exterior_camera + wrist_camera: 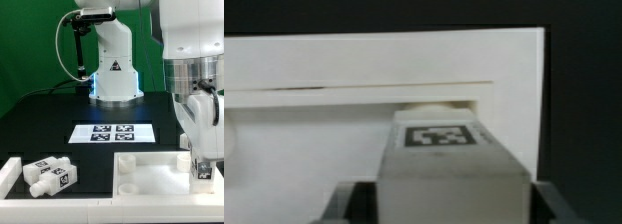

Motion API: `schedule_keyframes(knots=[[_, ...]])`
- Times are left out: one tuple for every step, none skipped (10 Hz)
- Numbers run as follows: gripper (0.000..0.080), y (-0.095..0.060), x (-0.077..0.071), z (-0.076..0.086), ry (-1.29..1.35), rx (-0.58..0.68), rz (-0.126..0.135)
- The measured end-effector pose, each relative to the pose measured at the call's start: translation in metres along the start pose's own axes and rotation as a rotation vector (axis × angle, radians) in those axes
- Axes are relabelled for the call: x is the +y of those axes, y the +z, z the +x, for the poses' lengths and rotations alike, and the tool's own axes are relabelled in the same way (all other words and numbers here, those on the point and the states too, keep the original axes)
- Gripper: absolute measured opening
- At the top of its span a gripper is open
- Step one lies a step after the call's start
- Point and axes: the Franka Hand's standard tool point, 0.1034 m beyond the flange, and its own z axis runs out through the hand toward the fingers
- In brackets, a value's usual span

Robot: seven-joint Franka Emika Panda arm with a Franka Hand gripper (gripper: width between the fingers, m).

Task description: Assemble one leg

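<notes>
My gripper (203, 170) stands at the exterior view's right, over the right corner of the large white tabletop (150, 172). It is shut on a white leg (441, 170) with a square tag on its side, held between both fingers (359, 203). In the wrist view the leg's far end sits at a round corner socket (438, 104) of the tabletop (367, 70); I cannot tell if it has entered. In the exterior view the held leg (203, 166) is mostly in view below the fingers.
Loose tagged legs (52, 176) lie at the front left, beside a white rail (10, 172). The marker board (112, 132) lies mid-table behind the tabletop. The arm's base (112, 70) stands at the back.
</notes>
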Motion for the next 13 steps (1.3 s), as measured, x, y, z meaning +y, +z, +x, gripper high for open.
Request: schedule_keyframes(knots=[[0.036,0.0,-0.0001,0.0003,-0.069,0.001,0.001],[0.036,0.0004,-0.0005,0.0009,-0.26,0.002,0.006],[0.0529,0.0017,0.0005,-0.0018,-0.431,0.001,0.007],[0.0624,0.0038,0.0028,-0.0038,-0.586,0.0,0.008],[0.0624,0.0049,0.0041,-0.0045,-0.611,0.002,0.01],[0.0645,0.0049,0.0039,-0.0033,-0.7,0.004,0.009],[0.0645,0.0049,0.0038,-0.0027,-0.763,0.005,0.009],[0.0648,0.005,0.0038,-0.0024,-0.825,0.006,0.008],[0.0648,0.0047,0.0034,-0.0014,-0.958,0.015,0.004],[0.0648,0.0036,0.0021,-0.001,-1.17,0.031,-0.005],[0.0648,0.0037,0.0021,-0.0004,-1.299,0.036,-0.011],[0.0639,0.0038,0.0022,-0.0004,-1.283,0.036,-0.011],[0.0639,0.0038,0.0022,-0.0003,-1.256,0.036,-0.011]])
